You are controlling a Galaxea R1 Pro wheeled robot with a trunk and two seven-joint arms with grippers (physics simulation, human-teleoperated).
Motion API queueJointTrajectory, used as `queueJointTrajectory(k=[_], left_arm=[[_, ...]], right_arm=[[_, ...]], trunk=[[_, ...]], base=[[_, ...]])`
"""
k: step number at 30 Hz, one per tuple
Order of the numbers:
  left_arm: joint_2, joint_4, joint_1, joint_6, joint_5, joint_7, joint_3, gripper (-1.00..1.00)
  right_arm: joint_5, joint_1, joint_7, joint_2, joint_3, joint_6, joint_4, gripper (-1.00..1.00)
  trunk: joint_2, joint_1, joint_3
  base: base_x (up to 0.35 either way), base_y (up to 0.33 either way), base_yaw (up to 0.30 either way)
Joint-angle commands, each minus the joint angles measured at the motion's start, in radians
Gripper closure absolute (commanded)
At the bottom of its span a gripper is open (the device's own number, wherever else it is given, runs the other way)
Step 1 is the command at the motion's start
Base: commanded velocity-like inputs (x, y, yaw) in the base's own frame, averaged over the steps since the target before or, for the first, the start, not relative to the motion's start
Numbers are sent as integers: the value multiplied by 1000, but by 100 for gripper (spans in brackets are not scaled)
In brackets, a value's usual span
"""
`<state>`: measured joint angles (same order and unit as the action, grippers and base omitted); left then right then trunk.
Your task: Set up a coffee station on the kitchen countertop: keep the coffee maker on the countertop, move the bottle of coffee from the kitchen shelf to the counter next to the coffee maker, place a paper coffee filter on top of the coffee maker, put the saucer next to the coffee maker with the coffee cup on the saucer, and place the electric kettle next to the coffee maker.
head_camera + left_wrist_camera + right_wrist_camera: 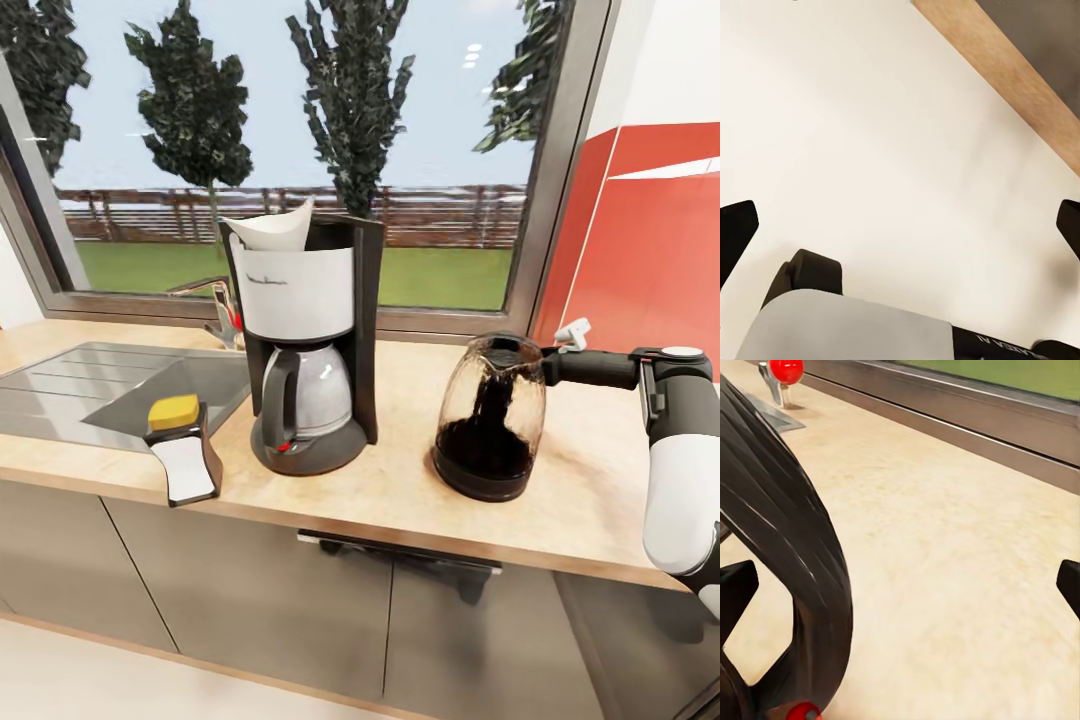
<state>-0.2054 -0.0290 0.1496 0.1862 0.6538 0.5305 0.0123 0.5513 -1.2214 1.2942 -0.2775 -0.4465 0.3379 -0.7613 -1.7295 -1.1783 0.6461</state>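
Right fingers (900, 577): spread wide, empty; kettle (490, 415) handle between them.
Left fingers (900, 221): spread wide, empty.
Advice: withdraw straight, without nudging kettle on tabletop (590, 470).

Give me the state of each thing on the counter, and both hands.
coffee maker: upright on the countertop, carafe docked
paper coffee filter: sitting on top of the maker
bottle of coffee: upright, partly full
right hand: open
left hand: open, holding nothing
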Motion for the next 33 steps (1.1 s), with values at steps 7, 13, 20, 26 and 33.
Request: queueJointTrajectory(k=[7, 13, 20, 26, 33], left_arm=[[-1, 1, 1, 4, 1, 5, 1, -100], [0, 1, 1, 4, 1, 5, 1, -100], [-1, 1, 1, 4, 1, 5, 1, -100], [-1, 1, 1, 4, 1, 5, 1, -100], [-1, 1, 1, 4, 1, 5, 1, -100]], right_arm=[[6, -2, 8, 0, -3, 10, -1, -100], [5, -1, 9, 0, -3, 9, -2, -100], [4, -1, 10, -1, -3, 9, -3, 100], [4, -1, 10, 0, -2, 9, -3, 100], [4, -1, 10, 0, -3, 10, -3, 100]], trunk=[[-1, 0, 1], [-1, 0, 1], [-1, 0, 1], [-1, 0, 1], [-1, 0, 1]], base=[[12, 12, 0], [1, 1, 0], [0, 0, 0], [0, 0, 0], [0, 0, 0]])
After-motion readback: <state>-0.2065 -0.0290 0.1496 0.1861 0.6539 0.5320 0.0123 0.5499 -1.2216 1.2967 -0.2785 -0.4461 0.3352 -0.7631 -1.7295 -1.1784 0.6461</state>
